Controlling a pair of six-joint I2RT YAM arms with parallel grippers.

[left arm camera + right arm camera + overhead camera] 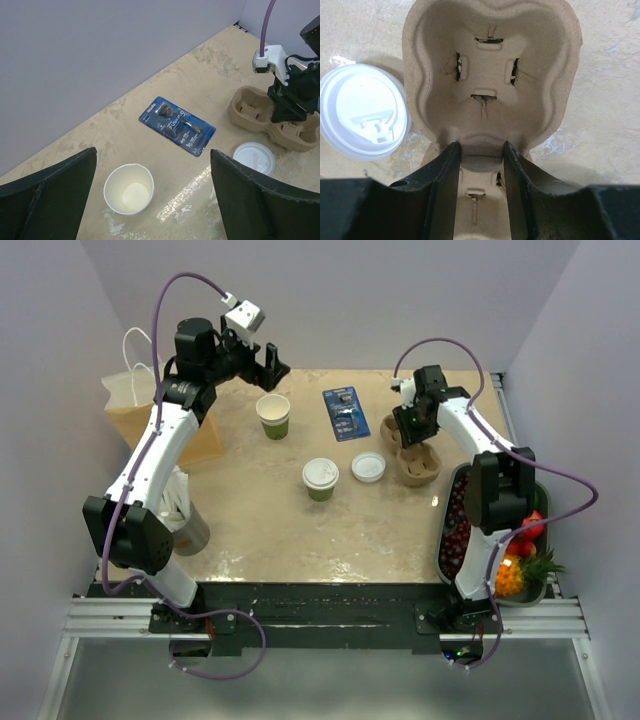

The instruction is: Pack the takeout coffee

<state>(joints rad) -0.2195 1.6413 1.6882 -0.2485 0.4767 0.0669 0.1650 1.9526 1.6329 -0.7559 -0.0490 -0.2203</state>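
Lidded takeout coffee point(320, 478) stands mid-table point(260, 530), left of the right claw point(481, 145), which is narrowed astride the ridge of the cardboard cup carrier point(490, 65), grip unclear.

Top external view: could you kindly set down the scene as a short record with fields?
takeout coffee: olive-green paper cup with white plastic lid, upright, mid-table
other cup: matching green cup, no lid
spare lid: round white plastic, flat beside carrier
carrier: brown moulded-pulp cup carrier, empty
left jaws: wide open, holding nothing
right jaws: astride carrier's middle, grip unclear
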